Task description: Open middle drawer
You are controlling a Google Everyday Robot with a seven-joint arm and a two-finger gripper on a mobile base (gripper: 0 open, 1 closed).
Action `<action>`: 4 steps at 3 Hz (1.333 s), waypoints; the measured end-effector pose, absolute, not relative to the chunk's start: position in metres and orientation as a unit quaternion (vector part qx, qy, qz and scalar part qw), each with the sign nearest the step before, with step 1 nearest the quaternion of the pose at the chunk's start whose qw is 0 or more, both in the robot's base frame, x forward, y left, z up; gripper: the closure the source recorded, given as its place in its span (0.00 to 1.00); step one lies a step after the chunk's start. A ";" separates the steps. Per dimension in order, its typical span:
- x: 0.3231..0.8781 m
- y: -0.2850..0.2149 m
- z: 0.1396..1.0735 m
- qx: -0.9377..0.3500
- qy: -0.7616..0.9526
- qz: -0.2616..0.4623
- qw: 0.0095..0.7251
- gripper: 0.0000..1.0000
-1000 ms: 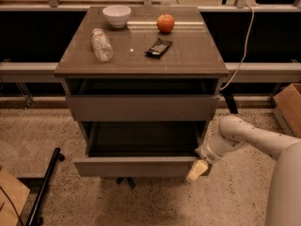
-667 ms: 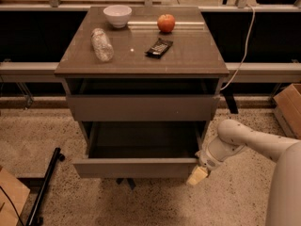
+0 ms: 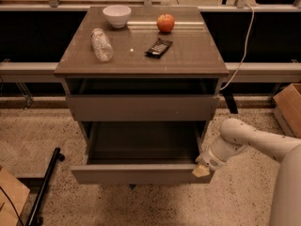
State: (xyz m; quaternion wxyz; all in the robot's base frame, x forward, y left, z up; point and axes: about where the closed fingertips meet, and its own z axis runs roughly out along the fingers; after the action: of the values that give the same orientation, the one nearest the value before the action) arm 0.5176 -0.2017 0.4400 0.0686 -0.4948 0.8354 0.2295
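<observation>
A grey drawer cabinet (image 3: 141, 55) stands in the middle of the camera view. Its upper drawer front (image 3: 141, 108) sits nearly flush under an open slot. The drawer below it (image 3: 136, 174) is pulled well out, and its dark empty inside (image 3: 141, 142) shows. My gripper (image 3: 201, 170) is at the right end of that pulled-out drawer front, touching its corner. My white arm (image 3: 254, 142) reaches in from the right.
On the cabinet top lie a white bowl (image 3: 116, 15), an apple (image 3: 165, 23), a clear plastic bottle (image 3: 101, 44) and a dark snack bag (image 3: 159, 47). A cardboard box (image 3: 289, 107) stands at the right. A black stand leg (image 3: 44, 187) lies on the floor at the left.
The lower drawer front has come out slightly further towards the camera. My gripper moved slightly, staying level, at the drawer's right corner.
</observation>
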 end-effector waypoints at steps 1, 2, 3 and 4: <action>0.518 -0.202 0.443 -0.495 0.835 0.229 0.069 1.00; 0.518 -0.202 0.445 -0.495 0.835 0.229 0.069 1.00; 0.517 -0.202 0.445 -0.495 0.835 0.230 0.068 1.00; 0.516 -0.201 0.443 -0.495 0.835 0.231 0.067 0.81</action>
State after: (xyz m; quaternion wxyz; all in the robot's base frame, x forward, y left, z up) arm 0.5162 -0.2006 0.4431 0.0669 -0.4951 0.8349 0.2311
